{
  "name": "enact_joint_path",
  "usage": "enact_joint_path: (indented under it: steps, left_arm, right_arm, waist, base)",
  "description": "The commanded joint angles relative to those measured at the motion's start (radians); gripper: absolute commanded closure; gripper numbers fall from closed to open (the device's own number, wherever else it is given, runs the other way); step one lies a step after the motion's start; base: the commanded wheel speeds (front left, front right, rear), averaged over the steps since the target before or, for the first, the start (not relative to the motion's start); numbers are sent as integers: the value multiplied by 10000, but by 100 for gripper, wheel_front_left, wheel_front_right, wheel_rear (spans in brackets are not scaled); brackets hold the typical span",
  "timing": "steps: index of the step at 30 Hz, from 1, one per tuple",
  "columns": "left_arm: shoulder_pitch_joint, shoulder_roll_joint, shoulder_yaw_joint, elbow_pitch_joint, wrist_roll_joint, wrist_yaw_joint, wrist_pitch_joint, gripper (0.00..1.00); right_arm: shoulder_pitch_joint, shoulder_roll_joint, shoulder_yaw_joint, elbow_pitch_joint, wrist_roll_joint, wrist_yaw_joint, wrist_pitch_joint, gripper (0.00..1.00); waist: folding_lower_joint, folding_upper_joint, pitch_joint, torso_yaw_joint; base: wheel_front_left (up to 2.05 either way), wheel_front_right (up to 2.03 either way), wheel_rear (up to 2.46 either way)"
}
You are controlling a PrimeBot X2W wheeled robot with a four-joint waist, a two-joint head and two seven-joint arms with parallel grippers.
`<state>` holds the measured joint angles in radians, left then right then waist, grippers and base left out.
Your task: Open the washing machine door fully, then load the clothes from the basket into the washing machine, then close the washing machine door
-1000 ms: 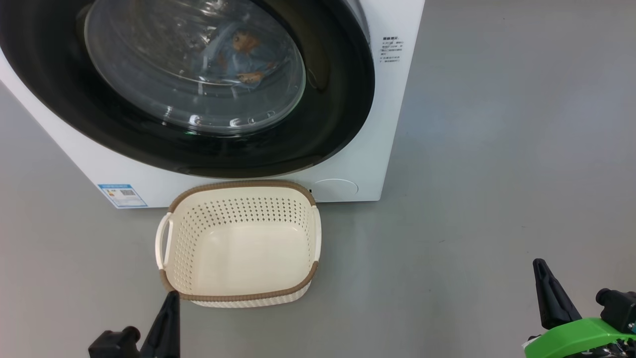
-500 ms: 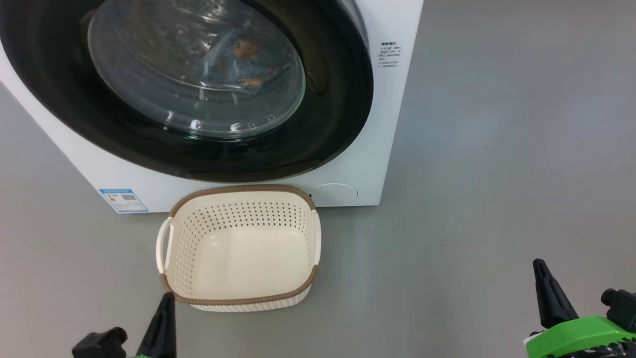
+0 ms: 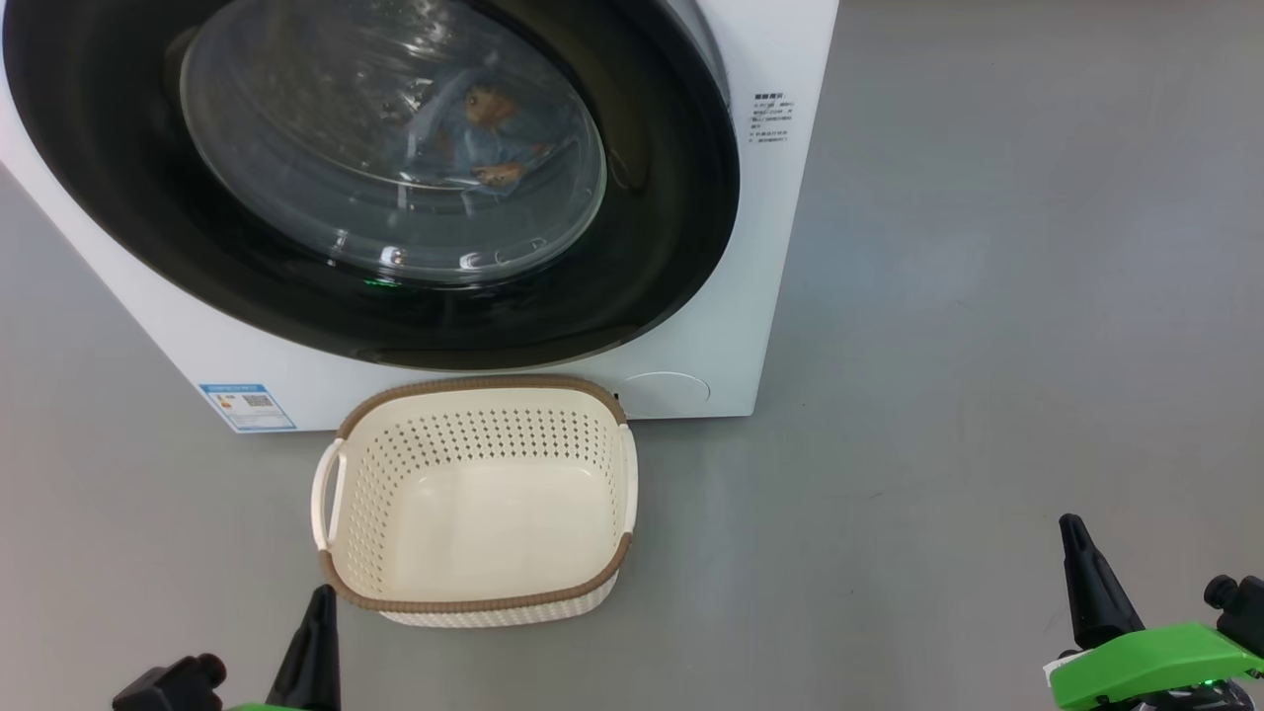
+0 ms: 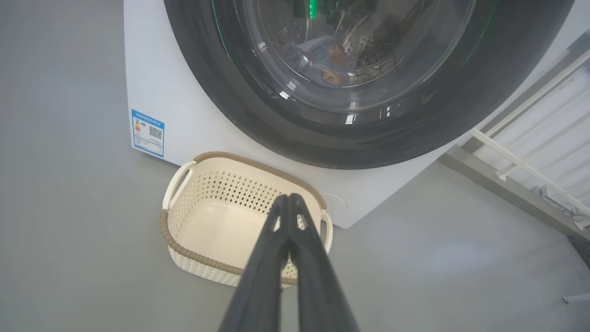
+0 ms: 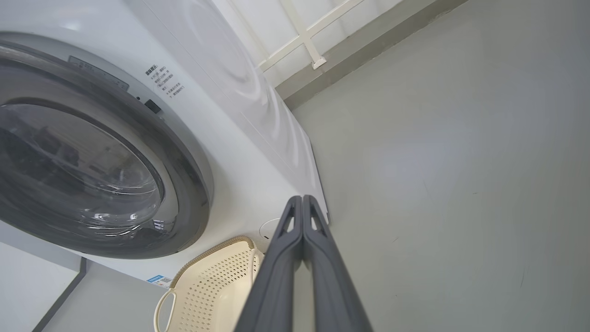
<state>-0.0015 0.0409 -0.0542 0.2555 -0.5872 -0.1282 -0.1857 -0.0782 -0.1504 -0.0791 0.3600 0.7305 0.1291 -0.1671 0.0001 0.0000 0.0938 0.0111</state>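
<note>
The white washing machine (image 3: 711, 326) stands ahead with its black-rimmed washing machine door (image 3: 642, 267) closed flat against the front. Through the glass I see the light-blue clothes (image 3: 484, 123) lying inside the drum, also the clothes (image 4: 329, 55) in the left wrist view. The cream basket (image 3: 474, 494) sits on the floor in front of the machine with nothing in it. My left gripper (image 3: 318, 597) is shut and empty just near the basket's front left corner. My right gripper (image 3: 1071, 528) is shut and empty far right, high above the floor.
Grey floor (image 3: 987, 296) spreads to the right of the machine. A blue energy label (image 3: 247, 405) marks the machine's lower left. A white railing and a wall base (image 4: 521, 161) run behind the machine's right side.
The head camera has shifted a little, so the machine and basket sit slightly lower in view. Both grippers have stayed at about the same height. Door stays closed.
</note>
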Motion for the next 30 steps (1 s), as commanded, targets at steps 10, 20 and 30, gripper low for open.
enact_joint_path:
  steps: [10, 20, 30]
  left_arm:
    - [-405, 217, 243, -186, -1348, -13, 292, 100]
    - [-476, 255, 342, -184, -2471, -14, 557, 100]
    - [-542, 282, 441, -179, -3477, -16, 803, 100]
  right_arm:
    - [-168, 60, -75, -383, 1118, 5, 333, 100]
    - [-184, 173, -109, -476, 2035, 6, 630, 100]
    - [-198, 275, -139, -559, 2863, 8, 898, 100]
  waist:
    - [-1, 0, -104, -13]
    - [-1, 0, -200, -25]
    - [-1, 0, -287, -35]
  base:
    - [0, 0, 0]
    - [0, 0, 0]
    - [0, 0, 0]
